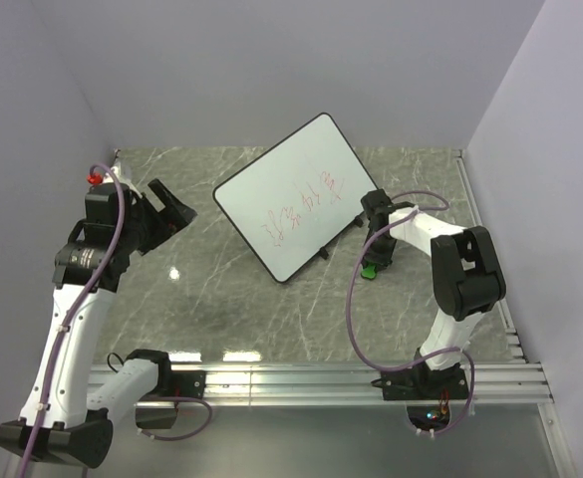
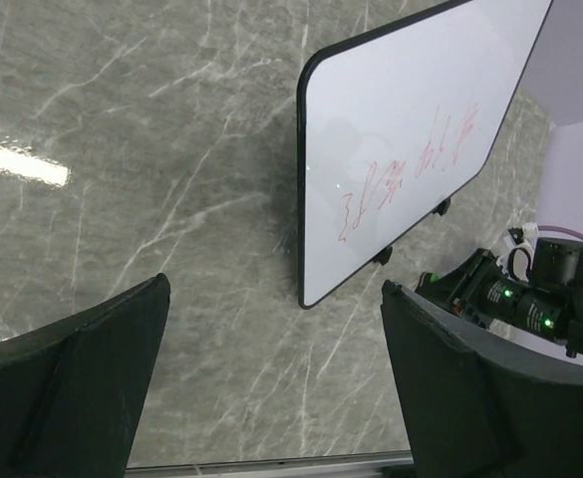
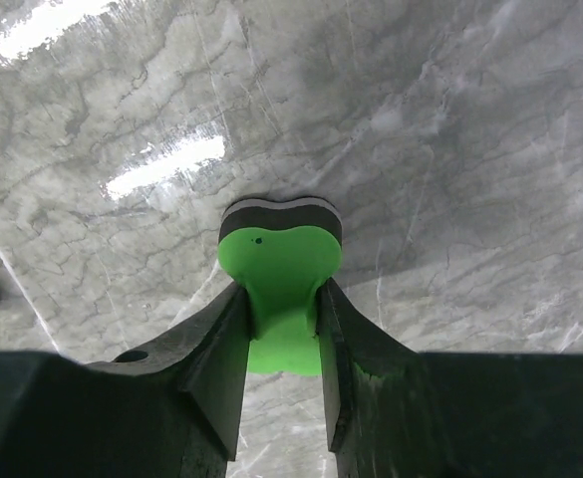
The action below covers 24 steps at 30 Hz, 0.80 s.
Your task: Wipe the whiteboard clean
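The whiteboard (image 1: pixel 293 195) lies tilted at the middle of the marble table, with red scribbled writing (image 1: pixel 304 212) on its near half. It also shows in the left wrist view (image 2: pixel 401 139). My right gripper (image 1: pixel 375 261) is just right of the board's near right edge, shut on the waist of a green bow-shaped eraser (image 3: pixel 281 289) with a dark felt face, low over the table. My left gripper (image 1: pixel 171 210) is open and empty, raised to the left of the board.
A metal rail (image 1: pixel 301 378) runs along the table's near edge. Pale lavender walls close the left, back and right sides. A purple cable (image 1: pixel 356 299) loops from the right arm. The right arm shows in the left wrist view (image 2: pixel 530 299).
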### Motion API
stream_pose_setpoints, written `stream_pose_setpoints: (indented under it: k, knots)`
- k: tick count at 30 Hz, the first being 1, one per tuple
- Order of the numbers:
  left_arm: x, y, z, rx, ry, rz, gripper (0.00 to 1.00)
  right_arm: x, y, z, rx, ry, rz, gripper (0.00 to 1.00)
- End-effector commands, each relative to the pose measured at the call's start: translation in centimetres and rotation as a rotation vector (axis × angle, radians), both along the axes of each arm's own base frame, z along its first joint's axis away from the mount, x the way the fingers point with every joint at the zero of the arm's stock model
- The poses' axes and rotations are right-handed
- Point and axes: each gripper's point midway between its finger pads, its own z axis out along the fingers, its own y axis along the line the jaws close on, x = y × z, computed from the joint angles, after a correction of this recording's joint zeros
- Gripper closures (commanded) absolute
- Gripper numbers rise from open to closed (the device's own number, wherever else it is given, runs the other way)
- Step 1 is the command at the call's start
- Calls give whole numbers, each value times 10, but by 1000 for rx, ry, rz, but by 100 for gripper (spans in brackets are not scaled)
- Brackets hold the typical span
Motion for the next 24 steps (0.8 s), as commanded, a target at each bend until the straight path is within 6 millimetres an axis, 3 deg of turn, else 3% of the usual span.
stream_pose_setpoints:
  k: [1,4,5,7,8,9,10,11,13,16,17,18,19,24]
  knots:
    - [2,8,0,33,-6,34,7,1,-1,9,-12,-17,17,89]
    - [8,12,7,69,-52,32,7,17,6,40,20,-76,21,100]
    - [12,10,11,91,-83,4,8,34,11,63,52,-136,19,100]
    - [20,12,11,125,-74,-5,11,49,20,87,104,-175,20,100]
    - [23,12,9,137,-53,-10,11,69,31,118,155,-245,28,100]
    - [30,19,-4,182,10,6,11,78,37,132,184,-269,34,100]
    - [35,19,-1,192,10,5,10,86,43,142,212,-284,41,100]
    - [39,19,-2,198,18,3,10,101,55,171,271,-349,56,100]
    - [51,13,-5,182,27,-20,9,122,71,199,338,-400,67,100]
    - [73,0,-13,135,17,-53,9,137,87,216,403,-395,85,100]
    - [78,-4,-16,116,13,-59,9,155,93,227,423,-424,87,100]
    - [87,-8,-24,102,20,-70,9,158,98,228,441,-408,91,100]
    - [94,-15,-23,80,6,-95,9,174,106,234,465,-426,90,100]
    - [116,-38,-37,15,-18,-200,11,199,129,228,561,-419,109,100]
